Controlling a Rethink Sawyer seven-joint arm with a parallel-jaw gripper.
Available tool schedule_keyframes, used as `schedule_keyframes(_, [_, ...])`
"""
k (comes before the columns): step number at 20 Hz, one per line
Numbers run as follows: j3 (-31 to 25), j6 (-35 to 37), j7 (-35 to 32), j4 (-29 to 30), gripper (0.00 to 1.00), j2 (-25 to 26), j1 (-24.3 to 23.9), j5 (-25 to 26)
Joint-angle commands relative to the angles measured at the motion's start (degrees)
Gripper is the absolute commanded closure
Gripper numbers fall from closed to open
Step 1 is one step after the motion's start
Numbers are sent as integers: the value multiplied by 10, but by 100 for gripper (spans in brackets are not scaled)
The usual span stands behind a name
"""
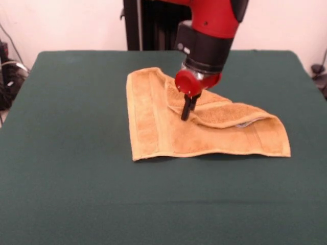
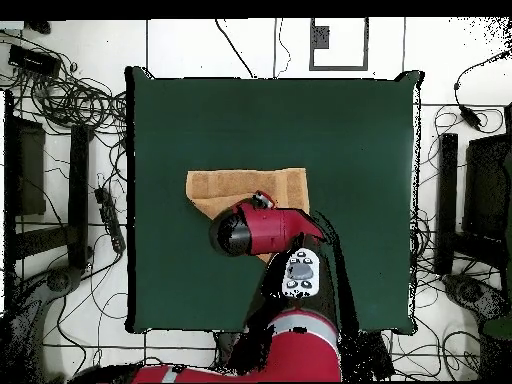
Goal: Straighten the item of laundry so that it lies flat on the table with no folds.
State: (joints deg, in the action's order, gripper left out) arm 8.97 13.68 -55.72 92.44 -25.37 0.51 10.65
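The item of laundry [image 1: 153,125], an orange-tan towel, lies near the middle of the green table [image 1: 76,199]. Its far right corner is folded over toward the front left, which makes a raised flap [image 1: 230,115] with a bit of white showing under its edge. My gripper [image 1: 186,116] comes down onto the near corner of that flap, with its black fingers [image 1: 189,104] close together, shut on the towel's folded edge. In the overhead view the towel [image 2: 250,186] shows as a strip, and the red arm [image 2: 262,230] covers its lower part and the gripper.
Cables and dark equipment [image 2: 60,120] lie on the floor around the table [image 2: 350,130]. A black pedestal column [image 1: 148,25] stands behind the table's far edge.
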Motion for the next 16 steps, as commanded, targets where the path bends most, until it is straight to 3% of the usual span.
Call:
schedule_keyframes(1, [-52,-14,-161,105,100,-44,4,-22])
schedule_keyframes(9, [-66,-29,-183,146,100,-19,20,-46])
schedule_keyframes(16, [-39,-46,-190,132,100,11,52,-64])
